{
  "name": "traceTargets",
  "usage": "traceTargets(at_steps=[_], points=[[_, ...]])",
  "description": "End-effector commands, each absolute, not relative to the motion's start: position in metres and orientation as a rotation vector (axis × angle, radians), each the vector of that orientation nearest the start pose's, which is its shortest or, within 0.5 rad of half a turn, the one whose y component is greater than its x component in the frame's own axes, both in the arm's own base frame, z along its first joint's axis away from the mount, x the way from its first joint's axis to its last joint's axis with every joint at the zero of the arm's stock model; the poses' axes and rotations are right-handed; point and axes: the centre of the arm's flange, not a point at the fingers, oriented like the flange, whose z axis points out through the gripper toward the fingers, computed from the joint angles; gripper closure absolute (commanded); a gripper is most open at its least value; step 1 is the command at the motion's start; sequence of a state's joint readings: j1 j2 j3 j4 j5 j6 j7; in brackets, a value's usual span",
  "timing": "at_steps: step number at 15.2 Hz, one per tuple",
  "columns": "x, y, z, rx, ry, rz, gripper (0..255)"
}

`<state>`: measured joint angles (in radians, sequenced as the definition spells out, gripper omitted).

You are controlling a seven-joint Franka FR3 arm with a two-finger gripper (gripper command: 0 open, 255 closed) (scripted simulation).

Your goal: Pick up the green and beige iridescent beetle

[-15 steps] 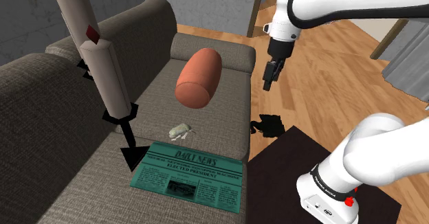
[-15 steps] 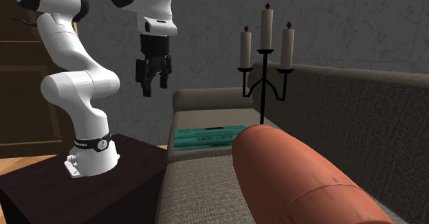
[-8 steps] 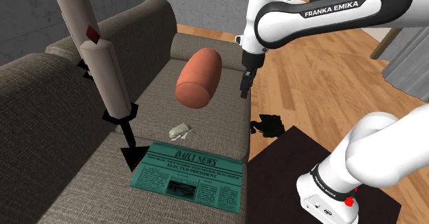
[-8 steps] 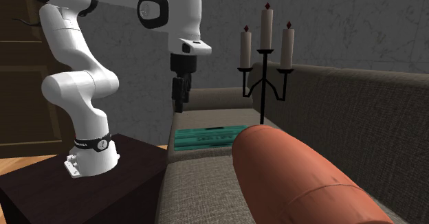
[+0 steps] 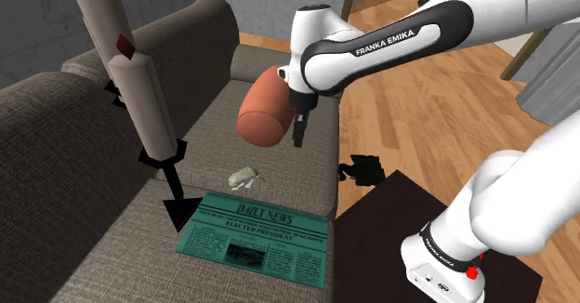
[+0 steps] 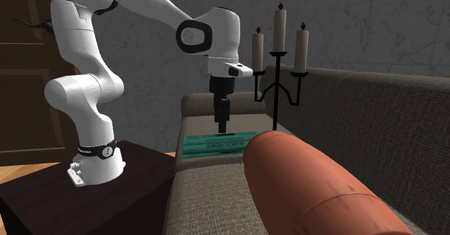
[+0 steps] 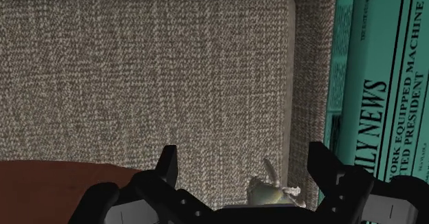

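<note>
Grey-brown woven sofa (image 5: 84, 125) is taking up most of the scene, with wood floor (image 5: 437, 115) alongside and the arm's dark stand (image 5: 395, 208) at its end. The beetle (image 5: 243, 175), pale green and beige, is lying on the seat cushion just beside the teal newspaper (image 5: 256, 235), apart from it. A red-brown bolster (image 5: 268, 104) is resting further along the seat, apart from the beetle. A black candelabra (image 5: 139, 106) with pale candles is rising beside the newspaper, crowding the shoulder view's left without covering the beetle.

The arm is reaching from the stand out over the seat, with the claw (image 5: 298, 134) pointing straight down above the cushion and touching nothing. Its fingers are standing spread apart. In the wrist view the beetle is showing between them, nearer the newspaper-side finger and untouched.
</note>
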<state>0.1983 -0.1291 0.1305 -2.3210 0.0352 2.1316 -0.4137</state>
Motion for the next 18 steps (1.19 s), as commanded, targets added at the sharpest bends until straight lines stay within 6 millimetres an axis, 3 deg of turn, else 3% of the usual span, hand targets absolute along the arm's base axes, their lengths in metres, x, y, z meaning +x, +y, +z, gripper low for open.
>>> traceTargets(at_steps=[1,8,15,18], points=[[0.466,0.179,0.373,-2.899,-1.190,0.077,0],[0.492,0.253,0.326,-2.794,-1.481,0.025,0],[0.506,0.330,0.278,-2.658,-1.763,-0.029,0],[0.506,0.332,0.266,-2.654,-1.771,-0.030,0]])
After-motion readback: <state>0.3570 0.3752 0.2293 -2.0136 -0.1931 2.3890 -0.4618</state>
